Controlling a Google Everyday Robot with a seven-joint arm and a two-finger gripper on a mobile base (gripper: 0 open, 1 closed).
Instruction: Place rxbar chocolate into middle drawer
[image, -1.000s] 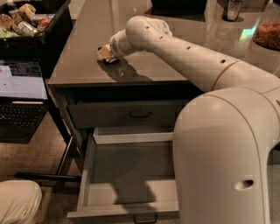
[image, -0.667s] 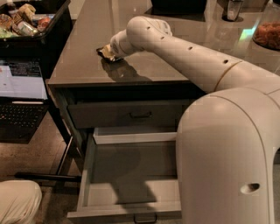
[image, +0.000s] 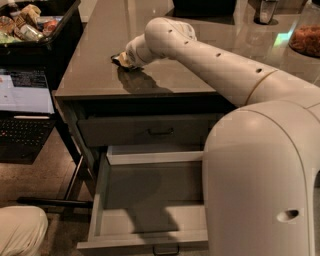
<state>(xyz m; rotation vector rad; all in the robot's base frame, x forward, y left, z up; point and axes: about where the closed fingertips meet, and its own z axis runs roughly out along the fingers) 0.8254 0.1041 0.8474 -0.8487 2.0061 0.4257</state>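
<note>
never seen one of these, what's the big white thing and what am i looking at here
The big white shape is a robot arm, shown by one camera looking past its bulky body. It reaches across a grey counter. Its end effector, the grasping part, is at a small dark packet, the rxbar chocolate, lying on the counter. Whether it grips the packet cannot be told. Below, the middle drawer is pulled open; the drawer above it is shut. A laptop sits at left.

Pincer (image: 123, 60) low over counter (image: 95, 75), middle drawer (image: 150, 192) open
</note>
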